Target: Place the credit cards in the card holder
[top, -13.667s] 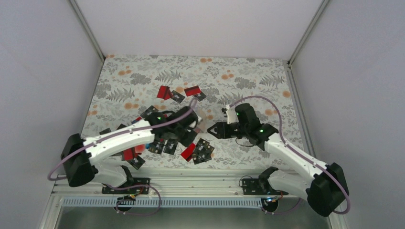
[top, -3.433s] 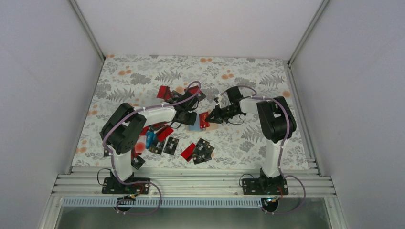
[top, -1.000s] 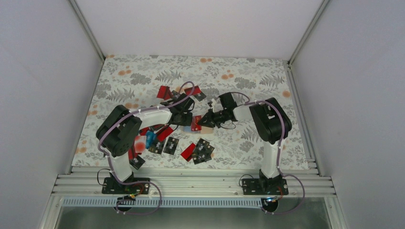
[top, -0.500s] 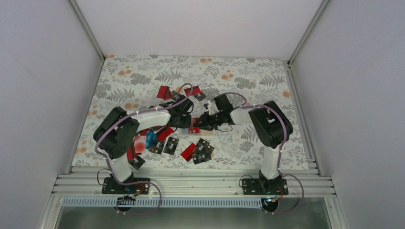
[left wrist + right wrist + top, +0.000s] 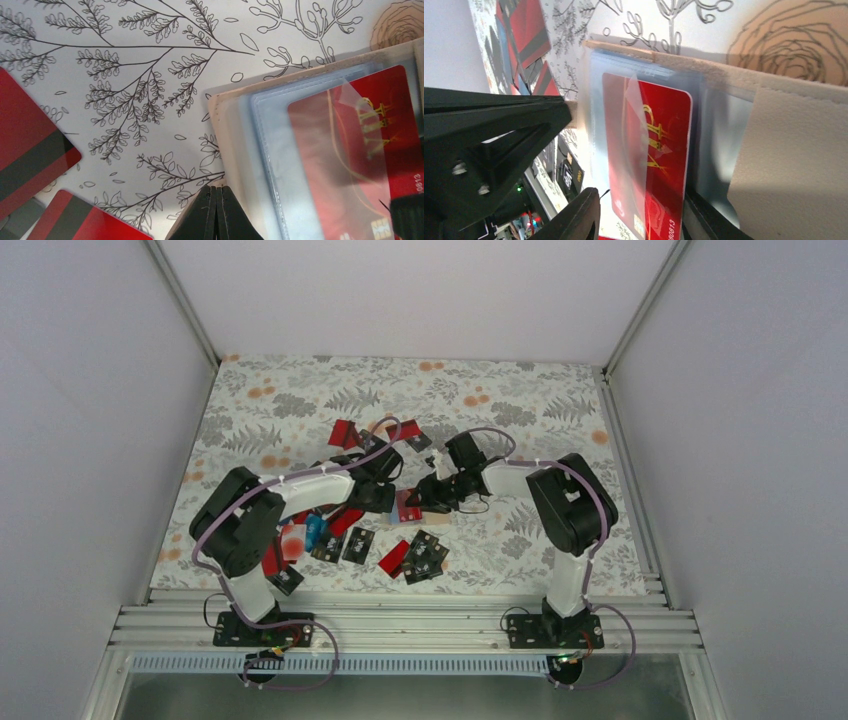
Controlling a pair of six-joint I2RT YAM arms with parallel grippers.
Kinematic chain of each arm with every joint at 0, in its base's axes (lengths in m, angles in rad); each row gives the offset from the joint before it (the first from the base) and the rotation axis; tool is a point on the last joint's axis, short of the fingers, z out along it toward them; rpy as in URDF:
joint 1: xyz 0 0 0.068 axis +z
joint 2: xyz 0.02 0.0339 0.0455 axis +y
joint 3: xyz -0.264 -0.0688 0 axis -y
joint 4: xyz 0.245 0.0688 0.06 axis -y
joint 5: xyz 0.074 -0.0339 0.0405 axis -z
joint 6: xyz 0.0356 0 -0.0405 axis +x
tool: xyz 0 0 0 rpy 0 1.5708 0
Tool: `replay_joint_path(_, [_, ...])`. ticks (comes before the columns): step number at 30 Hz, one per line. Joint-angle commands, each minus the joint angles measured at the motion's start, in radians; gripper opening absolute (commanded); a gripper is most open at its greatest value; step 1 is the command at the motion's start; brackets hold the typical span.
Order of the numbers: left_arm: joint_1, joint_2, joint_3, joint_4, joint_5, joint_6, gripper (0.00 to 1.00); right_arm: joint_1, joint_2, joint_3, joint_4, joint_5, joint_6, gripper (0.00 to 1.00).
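Top external view: on the floral surface (image 5: 520, 400) the two arms meet just off centre, the left tool (image 5: 386, 494) coming in from 9 o'clock and the right tool (image 5: 428, 492) from 3 o'clock, with the card holder (image 5: 430, 516) lying open between and just under them. Loose credit cards (image 5: 345, 545), red and black, lie scattered from 7 to 9 o'clock of the holder, a cluster of one red and a few black cards (image 5: 410, 558) sits just at its 6 o'clock, and a few more (image 5: 345, 432) lie toward 11 and 12 o'clock. In the left wrist view the left tool's fingers are pressed tightly together, their tips touching the holder's tan edge; whether they pinch any of it I cannot tell. A red card (image 5: 649, 160) lies flat on the grey-blue inside, partly under a clear pocket sleeve. In the right wrist view the right tool's fingers (image 5: 579, 215) stand apart, one at each side of that card's near end, gripping nothing, and the holder's tan flap (image 5: 794, 165) lies folded out at 3 o'clock.
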Motion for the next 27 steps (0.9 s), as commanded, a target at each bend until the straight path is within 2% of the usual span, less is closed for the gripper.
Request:
replay_joint_path(1, [0.001,-0.048,-0.024,-0.021,-0.015,0.021,0.03,0.012,-0.008,0.009,-0.109,0.105,-0.033,0.39])
replay_joint_path(6, [0.001,-0.039,-0.056,0.025,0.014,0.047,0.03,0.026,0.007,0.039,-0.137,0.127,-0.049,0.38])
replay_joint_path(16, [0.000,-0.005,-0.127,0.111,0.081,0.020,0.02,0.073,0.023,0.091,-0.204,0.190,-0.040,0.48])
replay_joint_path(27, [-0.008,-0.019,-0.188,0.186,0.150,-0.005,0.02,0.132,0.005,0.116,-0.220,0.211,0.029,0.47])
